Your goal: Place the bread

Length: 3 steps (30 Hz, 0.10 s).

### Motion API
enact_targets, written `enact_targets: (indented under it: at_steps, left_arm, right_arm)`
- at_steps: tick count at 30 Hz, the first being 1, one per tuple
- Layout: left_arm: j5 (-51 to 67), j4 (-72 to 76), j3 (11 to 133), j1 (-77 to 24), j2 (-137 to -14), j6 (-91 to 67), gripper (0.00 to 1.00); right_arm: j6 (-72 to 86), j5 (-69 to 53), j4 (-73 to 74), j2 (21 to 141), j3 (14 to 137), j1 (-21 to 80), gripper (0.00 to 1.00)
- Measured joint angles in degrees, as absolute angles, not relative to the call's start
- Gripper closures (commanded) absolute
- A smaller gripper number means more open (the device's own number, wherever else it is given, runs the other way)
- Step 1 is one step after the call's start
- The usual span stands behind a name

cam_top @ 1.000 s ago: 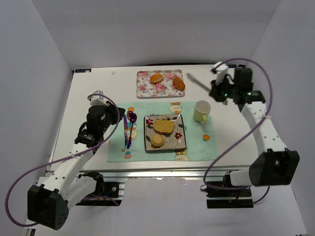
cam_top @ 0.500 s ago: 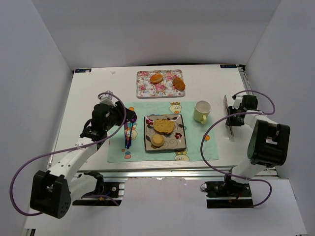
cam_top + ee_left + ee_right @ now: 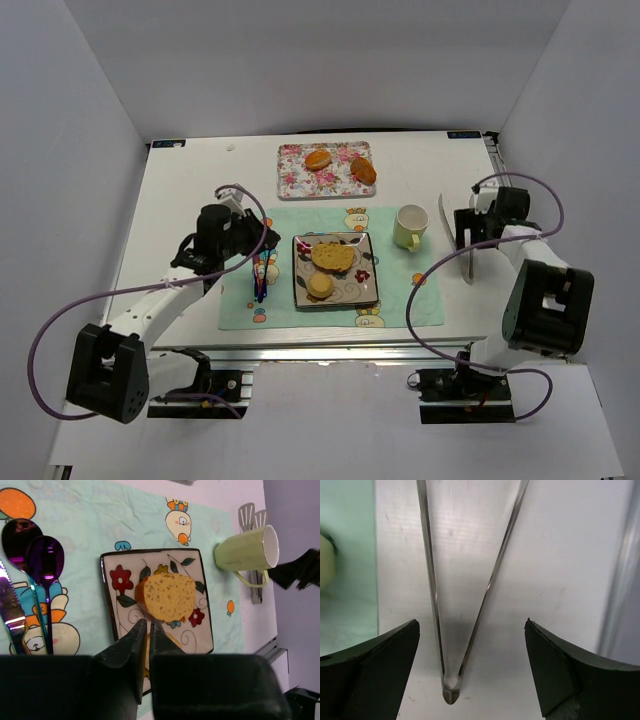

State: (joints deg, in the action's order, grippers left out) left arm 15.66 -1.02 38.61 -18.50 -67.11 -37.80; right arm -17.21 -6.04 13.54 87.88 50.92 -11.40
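Right gripper (image 3: 471, 630) hangs spread wide over the metal tongs (image 3: 449, 692), which lie on the table (image 3: 200, 180) right of the mug (image 3: 409, 226). Left gripper (image 3: 146, 630), its fingers almost pressed together and empty, hovers just left of the plate (image 3: 112, 562), where the bread slice (image 3: 167, 596) lies.

Tongs (image 3: 450, 694) by right edge of table (image 3: 560, 555): bare polished metal, I see bright glints along both arms. Table top white, matt, faint scuffs. Placemat (image 3: 85, 510) pale green, thin, creased, matt; cloth or paper, I cannot tell. Plate (image 3: 197, 630) glazed, glossy, looks ceramic. Bread (image 3: 167, 596) on it dry, porous, rough crumb. Spoons (image 3: 45, 560) mirror-bright metal, purple tint. Mug (image 3: 240, 555) smooth, soft sheen. Left claw (image 3: 148, 625) and right claw (image 3: 471, 622): black, matt, plastic-looking to me.
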Motion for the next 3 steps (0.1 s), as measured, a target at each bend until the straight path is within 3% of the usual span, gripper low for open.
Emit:
enact_targets:
  at_steps: [3]
  left_arm:
    - [16.8,-1.3,38.9,-18.6,-67.3,-37.4,0.82]
  right_arm:
    - [-19.0,-5.0,13.6,82.8,55.3,-9.7,0.1]
